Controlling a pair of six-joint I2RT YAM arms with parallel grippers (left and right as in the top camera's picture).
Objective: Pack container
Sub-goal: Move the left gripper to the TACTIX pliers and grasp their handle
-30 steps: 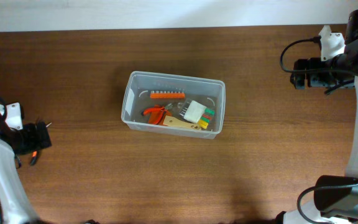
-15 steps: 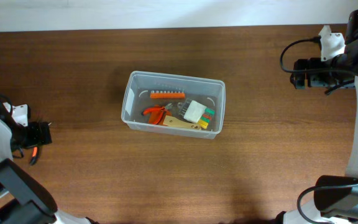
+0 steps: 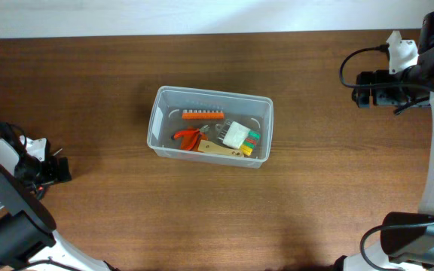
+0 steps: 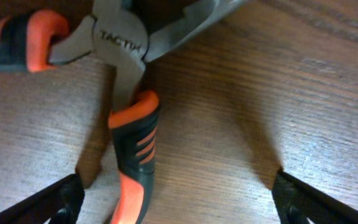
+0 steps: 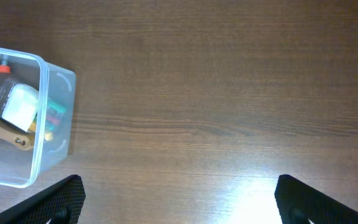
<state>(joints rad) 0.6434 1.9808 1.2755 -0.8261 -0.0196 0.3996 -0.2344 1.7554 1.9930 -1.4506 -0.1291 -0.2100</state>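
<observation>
The clear plastic container (image 3: 155, 126) stands mid-table and holds several tools; its right end shows in the right wrist view (image 5: 58, 118). A pair of pliers (image 4: 131, 134) with orange-and-black handles lies open on the wood in the left wrist view. My left gripper (image 4: 179, 202) is open just over it, with one handle lying between the fingers near the left one. In the overhead view the left gripper (image 3: 56, 172) is at the far left edge and hides the pliers. My right gripper (image 5: 179, 199) is open and empty, held over bare wood right of the container (image 3: 362, 89).
Inside the container lie an orange bit holder (image 3: 202, 115), orange-handled pliers (image 3: 190, 137), a white and green box (image 3: 239, 135) and a tan wooden-handled tool (image 3: 221, 150). A pale wall runs along the table's far edge (image 3: 202, 15).
My left arm has swung and its gripper has shifted slightly right and toward the front edge, over the pliers. The right arm and the container have not moved.
</observation>
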